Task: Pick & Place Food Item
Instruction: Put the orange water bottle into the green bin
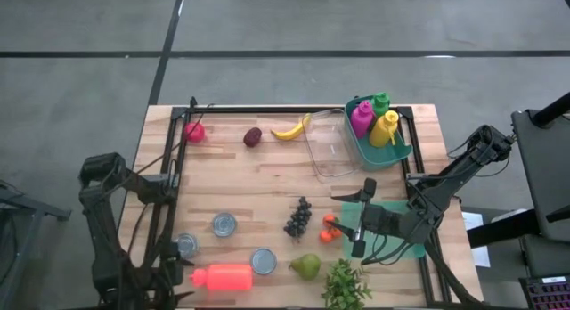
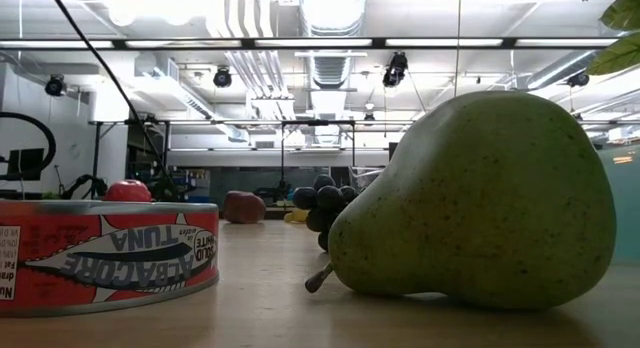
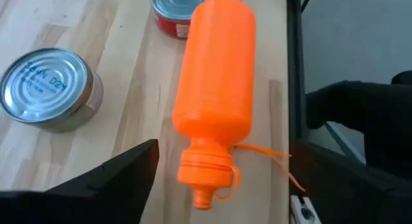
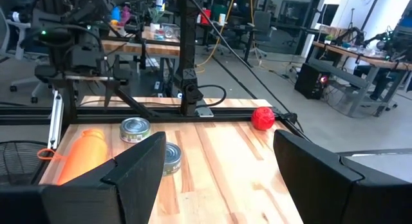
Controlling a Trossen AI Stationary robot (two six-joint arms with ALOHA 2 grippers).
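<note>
Orange plastic bottle [image 1: 223, 277] is lying on its side near the front edge of the wooden tabletop [image 1: 267, 181], on my left side, cap end toward the left arm. In the left wrist view I see the same bottle [image 3: 215, 89] lying between the two spread dark fingers [image 3: 109, 182], not touched by either; the cap's loose tether strap trails off on the wood. Left gripper [image 3: 212, 211] is released, sitting just short of the cap.

Right gripper [image 1: 358, 219] is over the right half of the tabletop, fingers apart, nothing between them. Small orange fruits [image 1: 329, 228] sit just beside it, on the edge of a green mat [image 1: 405, 250].

Three round tins near the bottle: one [image 1: 223, 224] further in, one [image 1: 186, 245] at the left rail, one [image 1: 263, 260] just beside the bottle's base. Green pear [image 1: 305, 265] is next to that last tin; in the low view it fills the right half of the picture [image 2: 480, 203] with a red tuna tin [image 2: 105, 253] on the left.

Dark grape bunch [image 1: 298, 217] is mid-table. Red apple [image 1: 194, 132], dark plum-like fruit [image 1: 253, 136] and yellow banana [image 1: 290, 129] line the far edge. Clear plastic container [image 1: 334, 148] sits beside a teal bin [image 1: 392, 155] holding pink, green and yellow bottles. Leafy green bunch [image 1: 346, 288] is at the front edge.
</note>
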